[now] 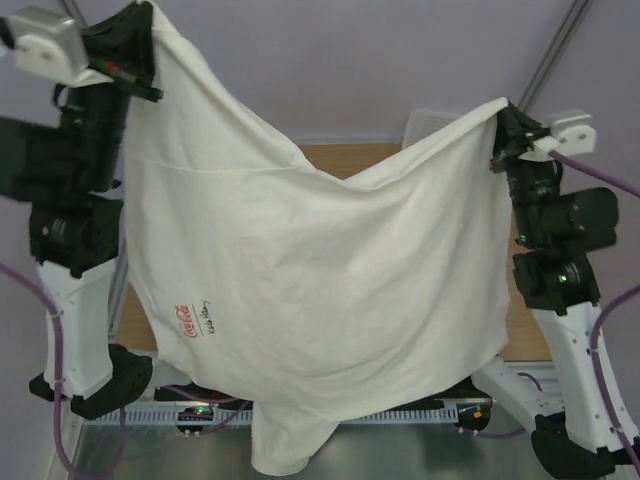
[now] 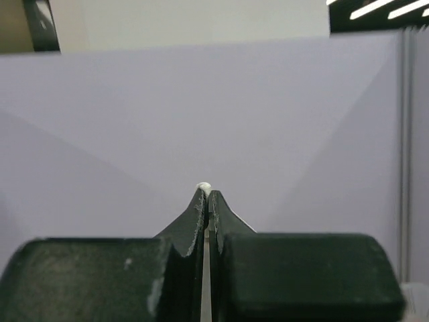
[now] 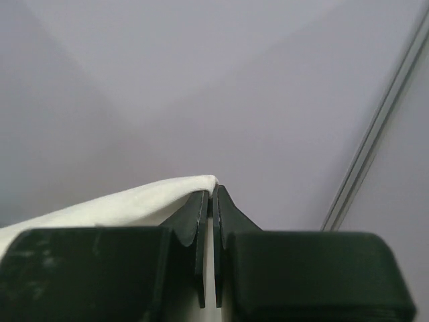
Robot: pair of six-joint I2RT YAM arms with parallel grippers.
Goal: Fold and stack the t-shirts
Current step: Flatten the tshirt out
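The white t-shirt [image 1: 320, 270] hangs spread in the air above the wooden worktop [image 1: 330, 160], stretched like a sheet between the two arms. Its top edge sags in the middle and a small red print [image 1: 184, 322] shows low on its left side. A sleeve dangles past the worktop's near edge. The left hand [image 1: 148, 30] pinches the higher upper corner, fingers clenched on a sliver of cloth. The right hand [image 1: 503, 125] is clamped on the lower opposite corner. A white mesh basket [image 1: 432, 125] peeks out behind the shirt near the right hand.
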